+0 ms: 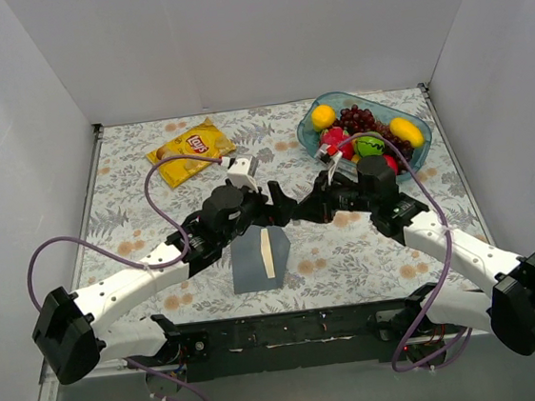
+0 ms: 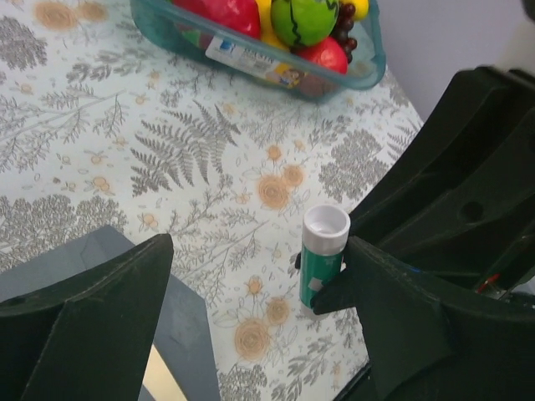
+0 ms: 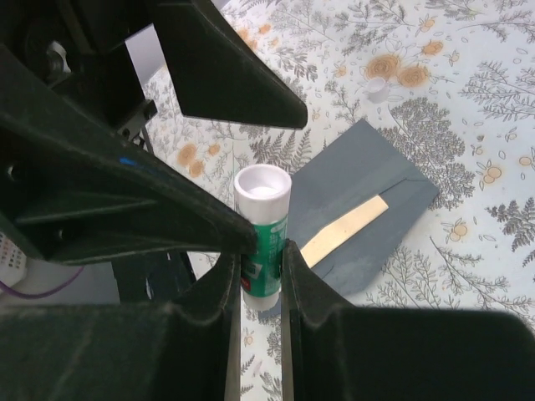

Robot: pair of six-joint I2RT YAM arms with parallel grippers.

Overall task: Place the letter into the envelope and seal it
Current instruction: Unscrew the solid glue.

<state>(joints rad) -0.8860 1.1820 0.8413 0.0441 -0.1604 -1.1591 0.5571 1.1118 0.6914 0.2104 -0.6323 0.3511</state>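
Nearest my left wrist, my left gripper (image 2: pixel 257 244) stands spread wide and grips nothing. I judge it is open that far to leave room around what my other hand carries. Under its left finger lies the envelope (image 2: pixel 180 326), flat on the table (image 2: pixel 209 150), with a cream strip of the letter (image 3: pixel 344 227) showing along its mouth. So the letter seems tucked in and the flap not yet glued.

Just inside my left gripper's right finger stands the glue stick (image 2: pixel 322 259); I cannot tell whether they touch. My right gripper (image 3: pixel 261 267) is pinched narrow on the stick's lower body. That leaves the uncapped top free to reach the flap and keeps it above the table near the envelope. A small white cap (image 3: pixel 378 88) sits on the table beyond the envelope's far corner. The fruit bowl (image 2: pixel 368 58) is well apart, ahead of my left hand.
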